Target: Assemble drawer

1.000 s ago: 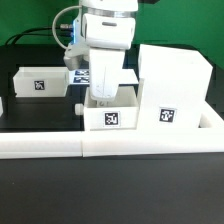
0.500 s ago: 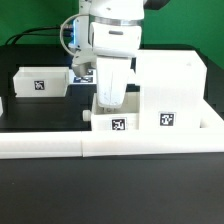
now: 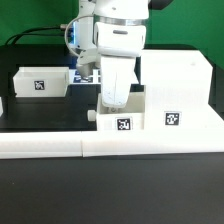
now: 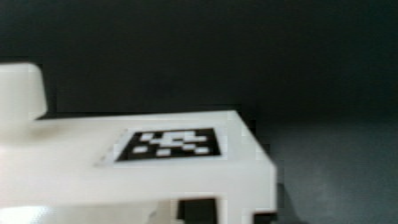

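Observation:
My gripper reaches down into a small white knobbed tray and is shut on its wall. The tray carries a square marker on its front and a knob on the side toward the exterior view's left. It stands against the tall white box shell, which is on the exterior view's right. A second tray lies at the exterior view's left. In the wrist view the held tray's marked face fills the lower left of the frame, and my gripper has dark fingertips at the edge.
The long low white border wall runs along the front, just before the tray and shell. The marker board lies behind my gripper. The table surface is black. A white rounded shape in the wrist view is unclear.
My gripper has carried the tray toward the exterior view's right, only slightly; it was already right beside the box shell. The second tray has not moved, but the shell has shifted slightly.

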